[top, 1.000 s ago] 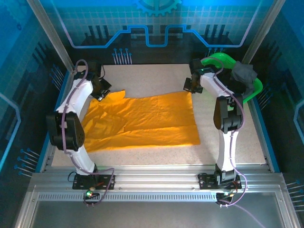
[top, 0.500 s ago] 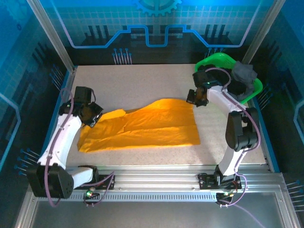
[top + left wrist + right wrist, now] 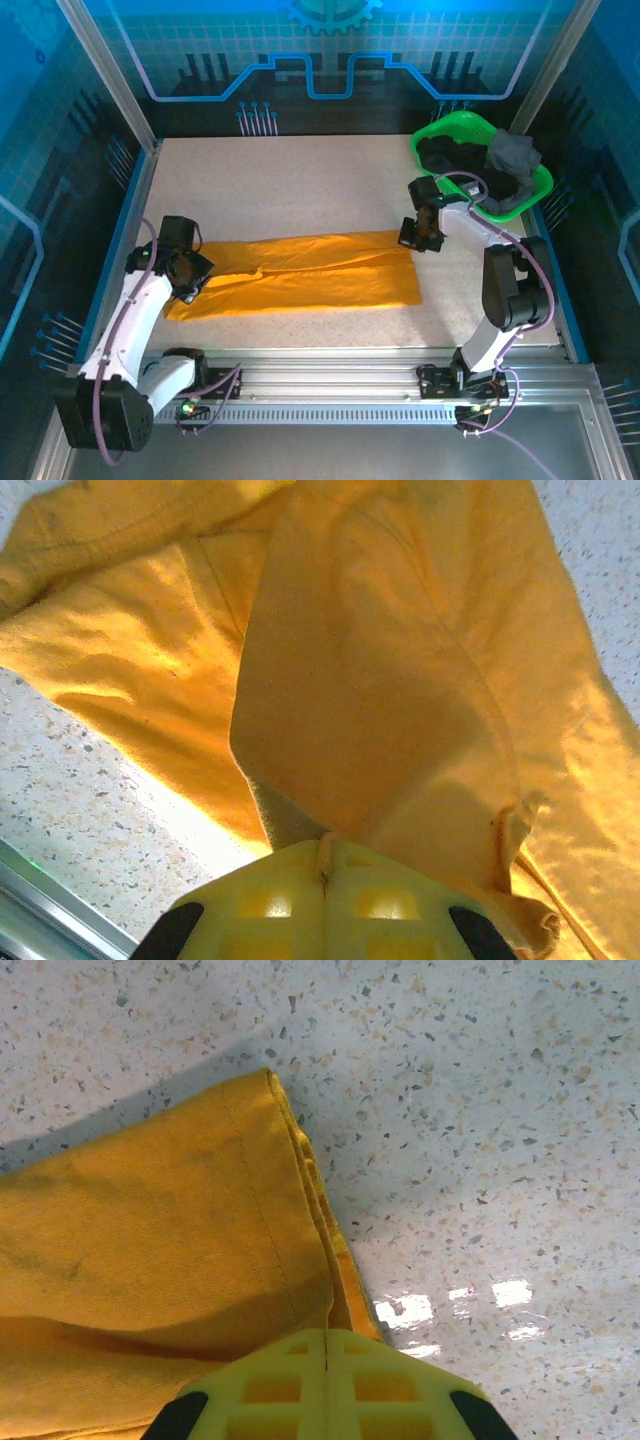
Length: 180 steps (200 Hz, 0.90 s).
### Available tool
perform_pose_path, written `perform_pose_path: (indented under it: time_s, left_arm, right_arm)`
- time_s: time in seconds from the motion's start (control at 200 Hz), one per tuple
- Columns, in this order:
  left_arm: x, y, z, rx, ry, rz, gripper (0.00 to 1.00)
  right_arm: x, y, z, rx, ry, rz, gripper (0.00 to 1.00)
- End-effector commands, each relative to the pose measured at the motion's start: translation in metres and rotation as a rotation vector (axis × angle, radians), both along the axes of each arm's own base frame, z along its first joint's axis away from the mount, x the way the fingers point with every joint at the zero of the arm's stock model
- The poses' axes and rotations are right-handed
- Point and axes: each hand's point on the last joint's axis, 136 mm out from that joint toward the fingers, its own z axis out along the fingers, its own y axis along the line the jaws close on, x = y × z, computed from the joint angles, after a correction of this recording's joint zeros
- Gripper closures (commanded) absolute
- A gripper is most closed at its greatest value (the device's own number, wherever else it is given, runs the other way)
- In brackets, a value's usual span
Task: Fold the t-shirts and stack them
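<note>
Top external: orange t-shirt (image 3: 320, 275), long strip w/ creases.

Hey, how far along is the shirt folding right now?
Done: the orange shirt lies doubled over into a long strip. In hand: the left gripper and right gripper are each shut on an end of its top layer. Left: further folds, plus the dark shirts in the green basket; no stack yet.

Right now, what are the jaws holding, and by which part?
Both are shut on the orange-yellow t-shirt: the left jaws pinch a fold at its left end, the right jaws its far right hem corner.
</note>
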Motion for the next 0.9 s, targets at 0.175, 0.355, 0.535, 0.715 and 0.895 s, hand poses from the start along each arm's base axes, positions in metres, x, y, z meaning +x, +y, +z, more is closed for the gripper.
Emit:
perform_pose_path:
  time_s: [0.175,0.355,0.535,0.715,0.895]
  left_arm:
    - [-0.026,0.007,-0.018,0.026,0.062,0.037,1.00]
    - [-0.032,0.005,-0.032,0.014,0.089,0.046,1.00]
    - [-0.032,0.004,-0.032,0.001,0.087,0.062,0.75]
    - [-0.008,0.011,-0.004,0.042,0.012,0.060,0.65]
    - [0.040,0.020,0.004,0.012,-0.048,0.082,0.65]
  right_arm:
    - [-0.016,-0.001,-0.006,-0.038,0.048,0.019,1.00]
    - [-0.027,-0.003,-0.008,-0.055,0.068,0.003,0.81]
    - [-0.027,-0.014,0.008,-0.093,0.025,-0.046,0.68]
    - [-0.012,0.003,0.027,-0.050,-0.030,-0.021,0.68]
    - [0.002,0.047,0.025,0.017,-0.027,0.077,0.84]
